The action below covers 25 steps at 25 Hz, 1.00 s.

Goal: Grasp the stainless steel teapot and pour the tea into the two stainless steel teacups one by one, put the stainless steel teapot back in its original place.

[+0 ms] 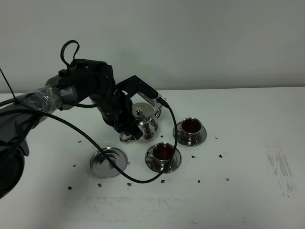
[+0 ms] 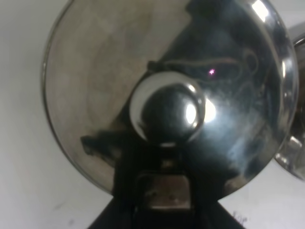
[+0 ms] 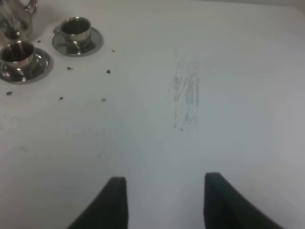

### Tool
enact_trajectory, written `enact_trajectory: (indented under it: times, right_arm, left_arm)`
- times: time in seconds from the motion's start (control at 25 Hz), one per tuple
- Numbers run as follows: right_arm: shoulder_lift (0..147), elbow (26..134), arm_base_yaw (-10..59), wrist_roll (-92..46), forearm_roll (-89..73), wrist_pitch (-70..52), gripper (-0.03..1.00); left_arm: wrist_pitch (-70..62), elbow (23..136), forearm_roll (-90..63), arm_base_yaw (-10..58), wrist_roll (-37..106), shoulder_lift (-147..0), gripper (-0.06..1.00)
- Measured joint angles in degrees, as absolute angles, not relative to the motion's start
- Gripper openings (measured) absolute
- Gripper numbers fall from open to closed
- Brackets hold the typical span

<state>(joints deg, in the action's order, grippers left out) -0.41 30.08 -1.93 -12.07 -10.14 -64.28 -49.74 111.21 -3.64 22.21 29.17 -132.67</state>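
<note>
On the near part of the white desk (image 1: pixel 248 200), scattered dark specks lie around the steelware. Nearest the camera in the high view sits the ridged steel disc (image 1: pixel 108 162), bare and flat, on the left. Just to its right stands the nearer teacup (image 1: pixel 163 153) on its saucer, holding dark reddish tea. A black cable (image 1: pixel 95 143) droops from the arm across the desk, passing over the disc and curving up past this cup.

Farther back and to the right, the second teacup (image 1: pixel 191 127) stands on its own saucer, also filled with dark tea. Both cups are upright and apart from each other.

Behind the disc and left of the far cup, the stainless steel teapot (image 1: pixel 144 121) is held above the desk by the left claw (image 1: pixel 125 125), which is clamped on its handle side. The left wrist view looks straight down on the domed lid (image 2: pixel 95 76) and its round knob (image 2: pixel 167 113).

The right claw (image 3: pixel 162 200) is outside the high view; its own camera shows its two dark fingers (image 3: pixel 114 200) spread wide with nothing between them, over bare desk, well apart from the cups.
</note>
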Motion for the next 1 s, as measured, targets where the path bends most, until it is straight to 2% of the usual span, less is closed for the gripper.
enact_trajectory:
  times: [0.2, 0.6, 1.0]
  right_arm:
    - [-0.41, 30.08, -1.93, -12.07, -10.14, -64.28, 0.36]
    - [-0.41, 30.08, -1.93, -12.07, -10.14, -64.28, 0.36]
    - [-0.41, 30.08, -1.93, -12.07, -10.14, -64.28, 0.36]
  left_arm:
    - [-48.89, 105.85, -2.66, 22.57, 29.17, -123.60, 0.22]
    - [-46.95, 85.42, -3.00, 19.66, 29.17, -109.45, 0.22]
    - [-42.52, 75.24, -4.03, 16.60, 29.11, -106.24, 0.22]
